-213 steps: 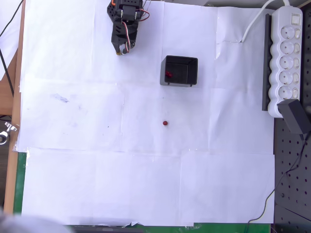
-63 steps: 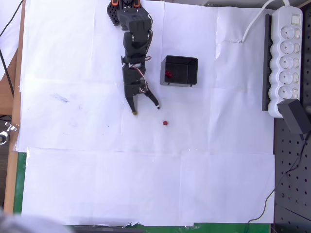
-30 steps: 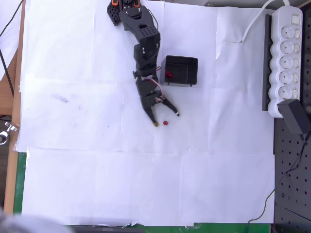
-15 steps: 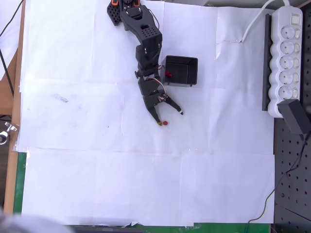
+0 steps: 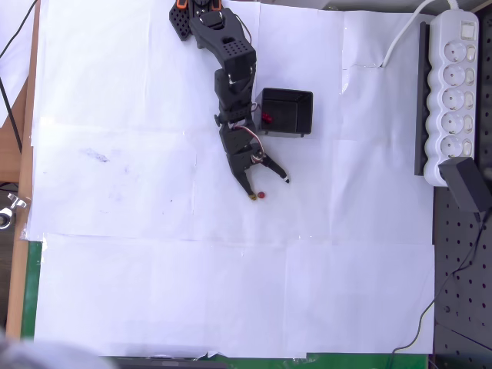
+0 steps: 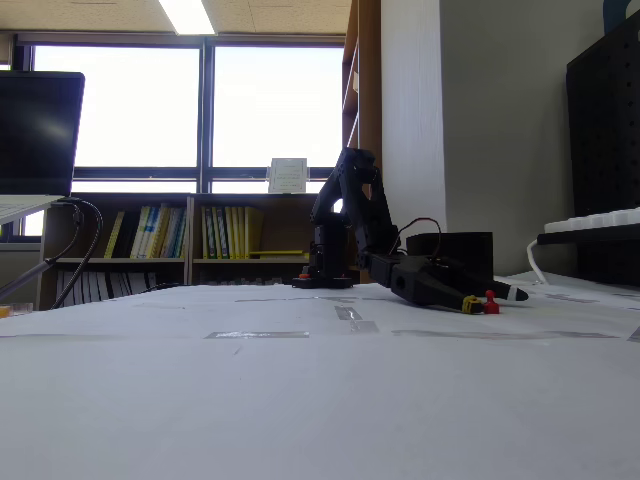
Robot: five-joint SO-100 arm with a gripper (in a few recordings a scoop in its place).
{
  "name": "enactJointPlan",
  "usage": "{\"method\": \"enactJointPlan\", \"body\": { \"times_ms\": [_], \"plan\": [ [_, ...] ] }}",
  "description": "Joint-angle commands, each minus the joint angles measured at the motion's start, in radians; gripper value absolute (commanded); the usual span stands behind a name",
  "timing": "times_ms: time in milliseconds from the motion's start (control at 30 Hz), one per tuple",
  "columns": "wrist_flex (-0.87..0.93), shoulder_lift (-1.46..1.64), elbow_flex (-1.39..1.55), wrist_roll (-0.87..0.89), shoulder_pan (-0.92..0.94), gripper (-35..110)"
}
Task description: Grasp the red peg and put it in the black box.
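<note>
Between the spread fingers of the gripper (image 5: 269, 189) sits the peg (image 5: 261, 195), seen from overhead. The jaws are held wide apart. One finger, tipped with a yellowish pad, is placed just left of the peg, almost touching it; the other, tipped in white, is angled out well to the peg's upper right. In the fixed view the gripper (image 6: 488, 298) is seen lowered almost to the paper, with the peg (image 6: 490, 301) standing upright just beside the yellow tip.

Compared with half a second ago, the arm has been shifted only slightly, and the white-tipped finger has been kept just as far from the peg. Two seconds ago the gripper was still well to the left of the peg, so the approach is judged essentially finished but closing is judged not yet to have begun. The peg has not been moved and is not yet held.

Behind the gripper, beside the arm's forearm, the box (image 5: 285, 112) is set on the white paper (image 5: 115, 254). A small red item (image 5: 267, 118) is already visible inside it.
</note>
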Motion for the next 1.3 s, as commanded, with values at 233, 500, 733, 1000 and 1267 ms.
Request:
{"method": "enactJointPlan", "body": {
  "times_ms": [233,500,733,1000,1267],
  "plan": [
    [0.014,-0.048,0.021,-0.009,0.006,37],
    [0.006,-0.044,0.02,-0.012,0.008,23],
    [0.005,-0.04,0.021,-0.02,0.006,10],
    [0.003,-0.032,0.026,-0.025,0.006,0],
    [0.078,-0.08,0.029,0.028,0.014,0]
  ]
}}
